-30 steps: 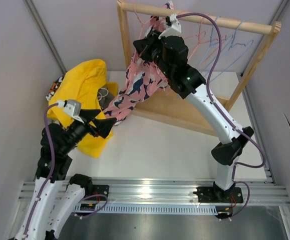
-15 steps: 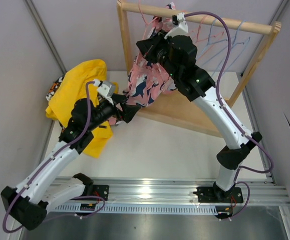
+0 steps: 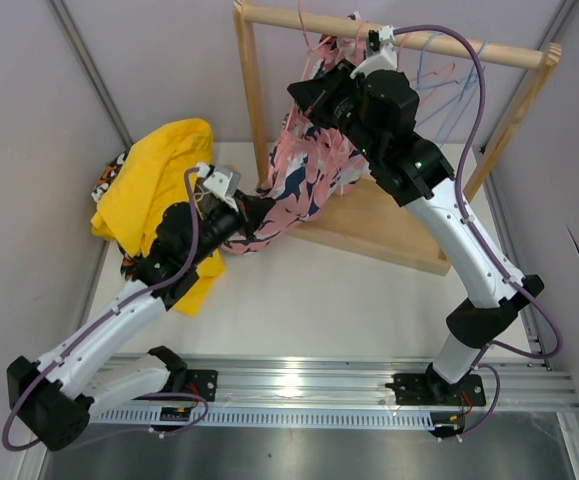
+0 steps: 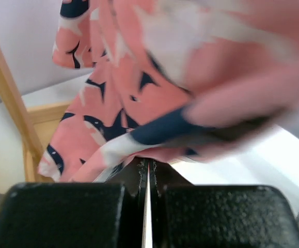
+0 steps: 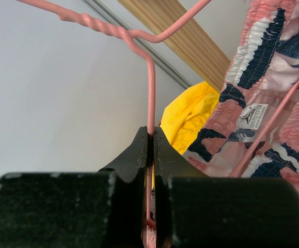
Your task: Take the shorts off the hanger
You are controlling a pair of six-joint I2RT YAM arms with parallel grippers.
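Observation:
Pink shark-print shorts (image 3: 304,175) hang from a pink wire hanger (image 3: 307,45) under the wooden rod. My right gripper (image 3: 297,92) is high by the rod. In the right wrist view this gripper (image 5: 150,133) is shut on the hanger's (image 5: 150,77) straight wire, with the shorts' waistband (image 5: 273,103) beside it. My left gripper (image 3: 257,208) is at the shorts' lower hem. In the left wrist view it (image 4: 148,163) is shut, with the pink fabric (image 4: 139,98) just beyond its tips. Yellow shorts (image 3: 159,180) lie in a heap at the left.
The wooden rack has a top rod (image 3: 449,45), a left post (image 3: 251,90) and a base board (image 3: 389,225). Several empty pink and blue hangers (image 3: 439,75) hang at the rod's right. Camouflage shorts (image 3: 107,182) peek out beside the yellow heap. Grey walls close in on both sides.
My left arm has reached right from the yellow heap to the pink shorts' hem and shut there. My right arm has shifted right with the hanger, pulling the shorts along.

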